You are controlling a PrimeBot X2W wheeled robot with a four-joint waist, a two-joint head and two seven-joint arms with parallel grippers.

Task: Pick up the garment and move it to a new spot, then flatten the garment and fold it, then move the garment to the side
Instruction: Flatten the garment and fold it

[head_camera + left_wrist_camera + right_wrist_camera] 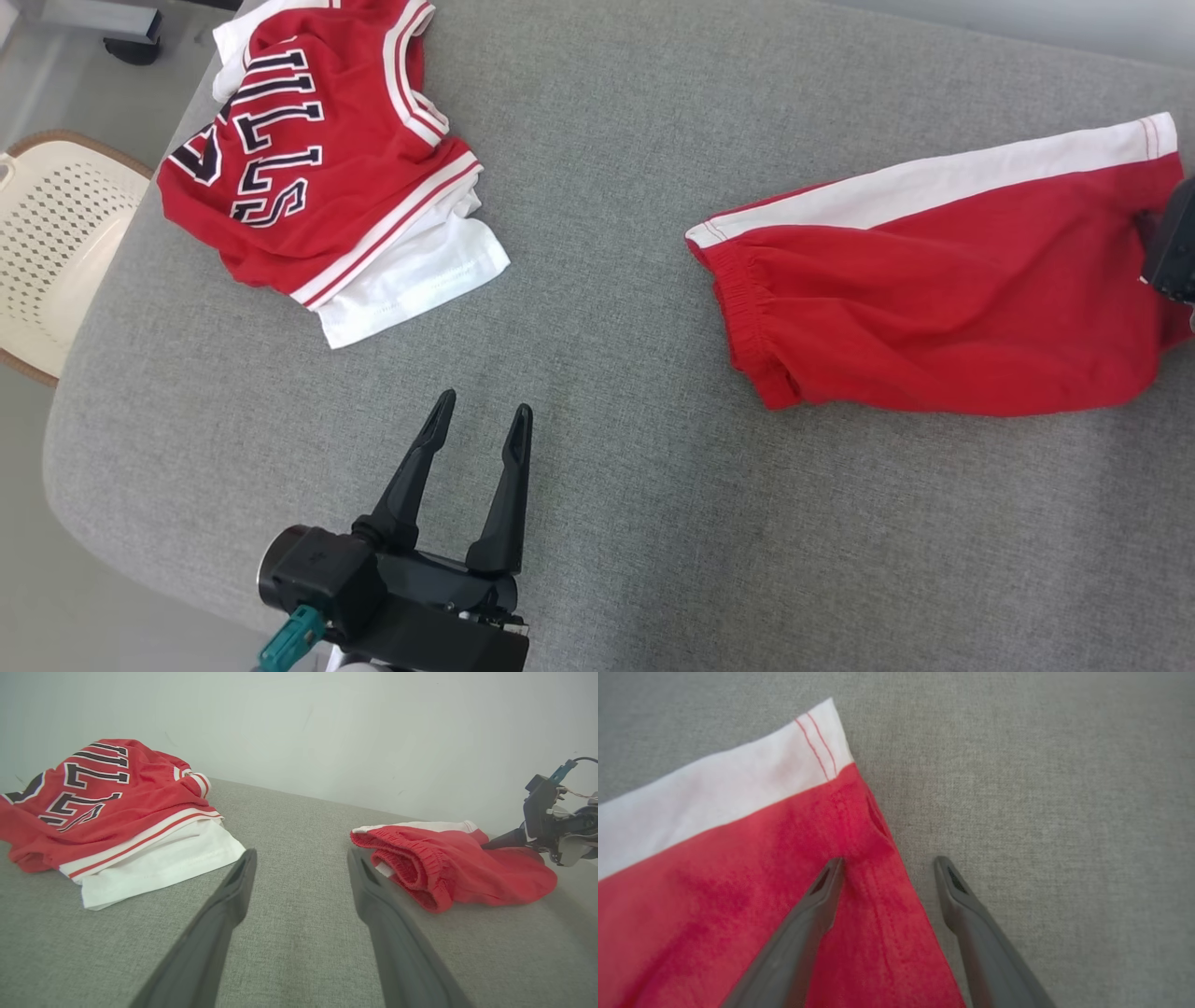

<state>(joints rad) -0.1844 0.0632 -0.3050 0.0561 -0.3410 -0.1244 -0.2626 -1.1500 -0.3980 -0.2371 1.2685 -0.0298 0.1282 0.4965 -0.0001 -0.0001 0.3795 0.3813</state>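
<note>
The garment, red shorts (952, 299) with a white side stripe, lies flat at the right of the grey padded surface (607, 373). From the left wrist its elastic waistband (420, 868) faces the camera. My right gripper (888, 859) is open and straddles the shorts' hem corner, one finger over red cloth (738, 882) and the other over bare grey fabric. It is down at the surface. Its housing (1174, 241) shows at the right edge. My left gripper (485, 403) (301, 854) is open and empty over the near middle of the surface, pointing between the two piles.
A folded red jersey (308, 159) (93, 798) with black lettering lies on a white shirt (420, 280) at the far left corner. A cream perforated basket (56, 243) stands beside the surface's left edge. A pale wall (327, 728) rises behind the surface.
</note>
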